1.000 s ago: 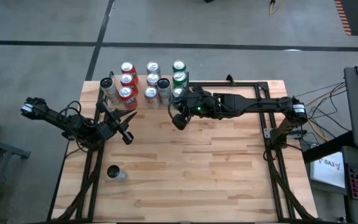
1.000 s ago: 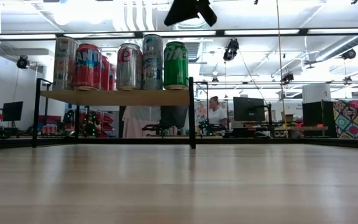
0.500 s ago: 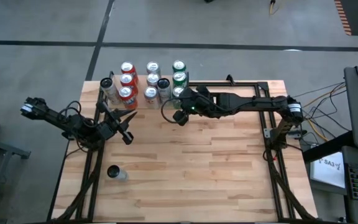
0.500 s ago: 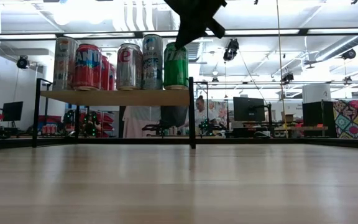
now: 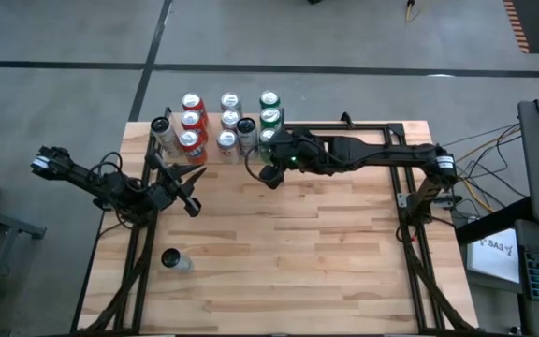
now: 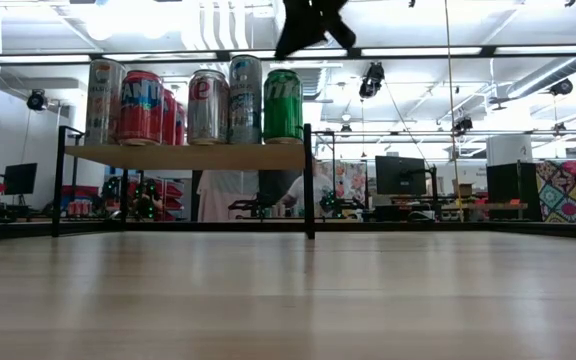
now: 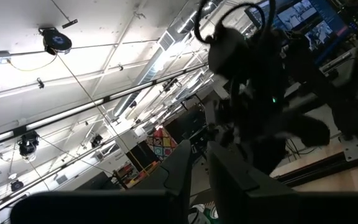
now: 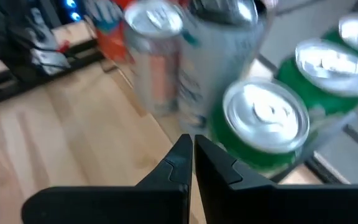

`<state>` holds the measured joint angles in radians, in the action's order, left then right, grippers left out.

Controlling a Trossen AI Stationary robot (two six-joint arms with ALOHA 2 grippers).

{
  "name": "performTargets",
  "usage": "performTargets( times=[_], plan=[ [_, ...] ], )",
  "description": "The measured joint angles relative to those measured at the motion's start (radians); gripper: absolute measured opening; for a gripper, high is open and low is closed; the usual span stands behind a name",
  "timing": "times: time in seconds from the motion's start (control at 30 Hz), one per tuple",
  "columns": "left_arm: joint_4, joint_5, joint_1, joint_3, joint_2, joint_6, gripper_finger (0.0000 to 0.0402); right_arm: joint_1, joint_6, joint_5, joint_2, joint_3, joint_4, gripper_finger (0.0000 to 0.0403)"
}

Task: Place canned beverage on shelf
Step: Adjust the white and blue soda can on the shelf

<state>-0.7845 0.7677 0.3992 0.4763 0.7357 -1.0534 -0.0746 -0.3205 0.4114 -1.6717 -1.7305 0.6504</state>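
Jaws pinched together on your right gripper [image 5: 268,174], empty, beside eleven cans on the shelf [image 6: 188,155]; one can [image 5: 170,259] on the table.

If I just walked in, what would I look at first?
Probably the crowd of bright red, silver and green cans standing upright on the small wooden shelf at the table's far left. Next, the right gripper, shut and empty, hanging just in front of the green cans. One lone can stands near the table's front left, with the left gripper waiting behind it.
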Motion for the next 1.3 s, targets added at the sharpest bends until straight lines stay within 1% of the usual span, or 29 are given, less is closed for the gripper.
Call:
performTargets(
  times=[0.17, 0.33, 0.63, 0.93, 1.3],
  plan=[
    [0.0, 0.0, 0.0, 0.0, 0.001, -0.005, 0.0036, 0.004, 0.071, 0.0, 0.001, -0.073, -0.027, 0.0009],
    [0.0, -0.006, 0.0, 0.0, 0.003, -0.006, 0.0036, -0.019, 0.147, 0.0, -0.005, -0.138, -0.065, 0.0009],
    [-0.001, -0.01, 0.0, 0.0, 0.002, -0.005, 0.0036, -0.059, 0.258, 0.0, -0.12, -0.241, -0.131, 0.0009],
    [0.0, -0.009, 0.0, 0.0, 0.002, -0.009, 0.0036, -0.092, 0.288, 0.009, -0.223, -0.346, -0.134, 0.0009],
    [0.0, -0.008, 0.0, 0.0, 0.002, -0.008, 0.0036, -0.103, 0.297, 0.008, -0.27, -0.371, -0.127, 0.0009]
  ],
)
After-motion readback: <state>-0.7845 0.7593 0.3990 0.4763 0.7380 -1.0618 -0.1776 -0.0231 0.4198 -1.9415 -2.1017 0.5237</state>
